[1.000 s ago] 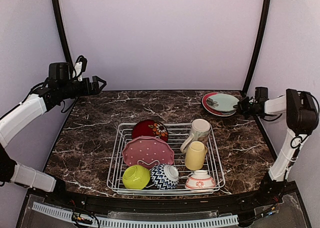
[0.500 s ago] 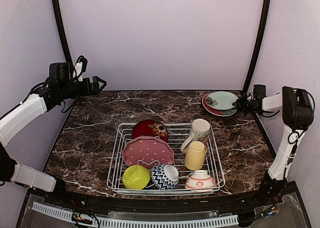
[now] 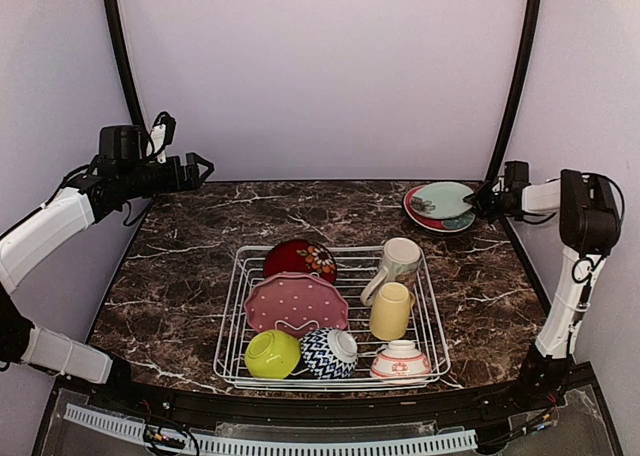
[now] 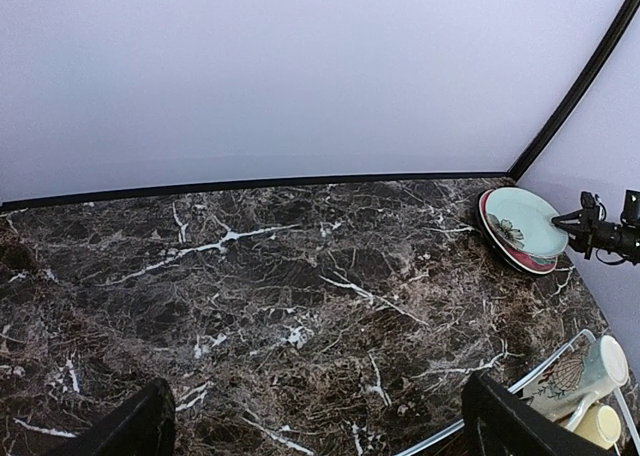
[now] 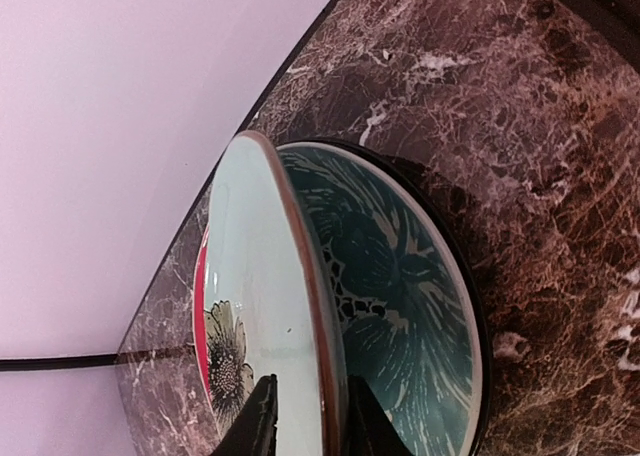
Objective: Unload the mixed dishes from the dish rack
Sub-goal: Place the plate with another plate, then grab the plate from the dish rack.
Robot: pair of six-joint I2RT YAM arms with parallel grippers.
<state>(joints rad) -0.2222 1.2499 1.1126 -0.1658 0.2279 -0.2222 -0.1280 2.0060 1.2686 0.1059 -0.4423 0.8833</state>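
Note:
The white dish rack [image 3: 232, 306] holds a red plate [image 3: 300, 259], a pink dotted plate [image 3: 296, 304], a cream mug [image 3: 398, 261], a yellow mug [image 3: 391, 311], and lime [image 3: 272, 354], navy-zigzag [image 3: 330, 353] and pink-white [image 3: 400, 361] bowls. At the back right, my right gripper [image 3: 482, 201] straddles the right rim of a teal plate [image 3: 445, 198]. It holds that plate tilted over a red plate [image 3: 412, 211] and a black-rimmed plate [image 3: 462, 221]. In the right wrist view the fingers [image 5: 262, 416] are opening around that rim [image 5: 300, 306]. My left gripper [image 3: 200, 166] is open, high at the back left.
The left wrist view shows bare marble tabletop [image 4: 300, 276] between the open fingers, the plate stack [image 4: 522, 228] at far right and the rack's corner with the cream mug [image 4: 585, 371]. Black frame posts stand at both back corners.
My right gripper has shifted slightly back at the plate's edge. The teal plate's right side now sits raised, showing the dark plate beneath. The left arm has not moved.

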